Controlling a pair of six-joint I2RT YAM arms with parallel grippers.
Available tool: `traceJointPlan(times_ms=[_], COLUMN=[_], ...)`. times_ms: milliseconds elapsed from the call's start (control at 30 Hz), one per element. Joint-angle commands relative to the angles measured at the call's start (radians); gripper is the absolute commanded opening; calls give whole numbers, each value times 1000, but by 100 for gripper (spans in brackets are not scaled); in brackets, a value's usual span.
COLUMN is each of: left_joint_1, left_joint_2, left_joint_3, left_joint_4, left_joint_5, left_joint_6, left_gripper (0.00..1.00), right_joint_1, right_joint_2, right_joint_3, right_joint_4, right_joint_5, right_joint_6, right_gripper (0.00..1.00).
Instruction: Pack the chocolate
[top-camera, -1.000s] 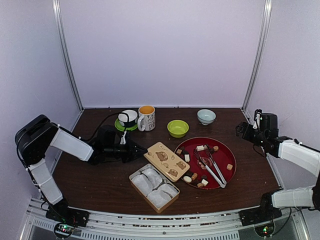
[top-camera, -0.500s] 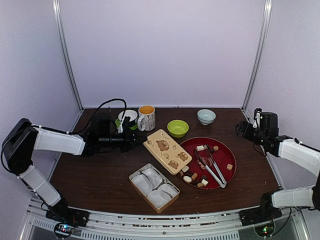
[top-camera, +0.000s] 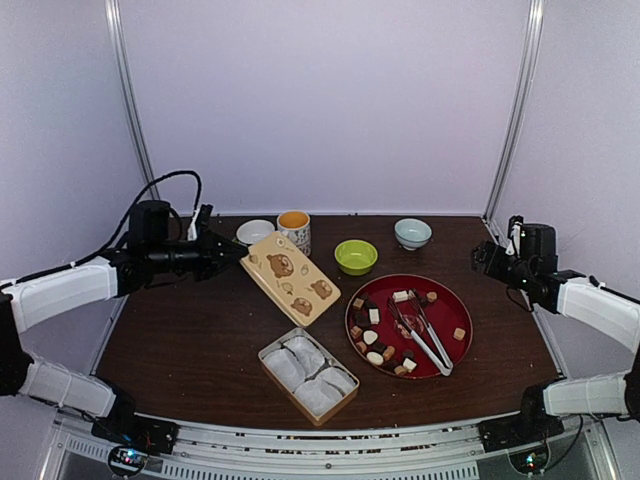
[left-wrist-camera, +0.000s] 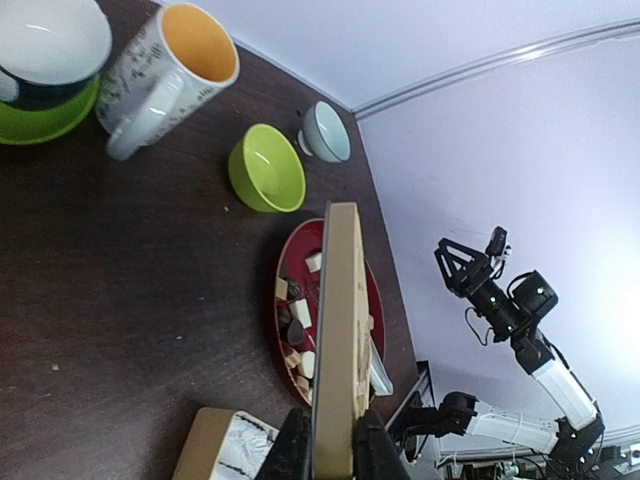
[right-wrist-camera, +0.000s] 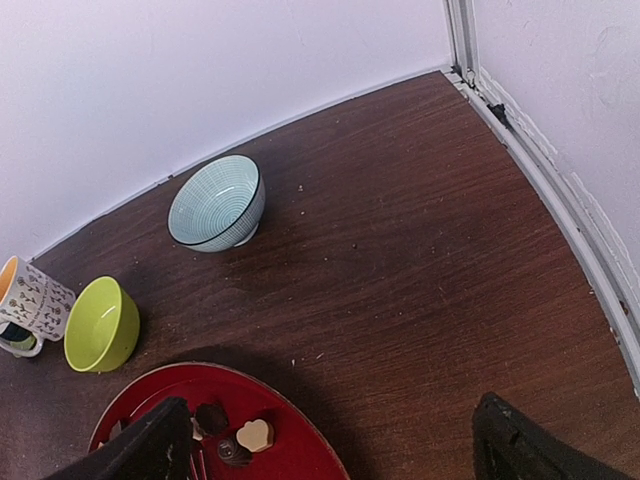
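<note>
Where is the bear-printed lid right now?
The lid is left of centre in the top view, held by the left gripper, beside the mug and left of the red plate.

Left gripper (top-camera: 228, 255): clamped on the lid's far-left end, near the desk's far-left corner.
Lid (top-camera: 290, 277): tan, bear pictures, just left of the plate.
Tin (top-camera: 285, 392): open, paper-lined, by the near edge.
Chocolate (top-camera: 372, 338): on the red plate (top-camera: 445, 298), right of centre, beside the tongs (top-camera: 428, 335).
Right gripper (top-camera: 484, 258): at the right edge.
</note>
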Motion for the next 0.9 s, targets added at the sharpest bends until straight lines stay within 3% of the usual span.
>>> traceJointPlan(times_ms=[0,433,867], left_joint_1=[120,443,465], left_joint_2=[-132,-318,-296], left_joint_3=[13,-25,-95], left_joint_4=[-217,-547,-602], left_joint_5=[53,89,33], left_joint_6=[128,324,419], left_gripper=[0,0,0], right_joint_1=[-6,-5,-5], right_joint_2=[-16,-16,-11], right_joint_3=[27,38,40], right_joint_4=[-8,-16,-12], right_joint_5=[6,4,-17], right_joint_6=[-7,-7,3], right_gripper=[98,98,98])
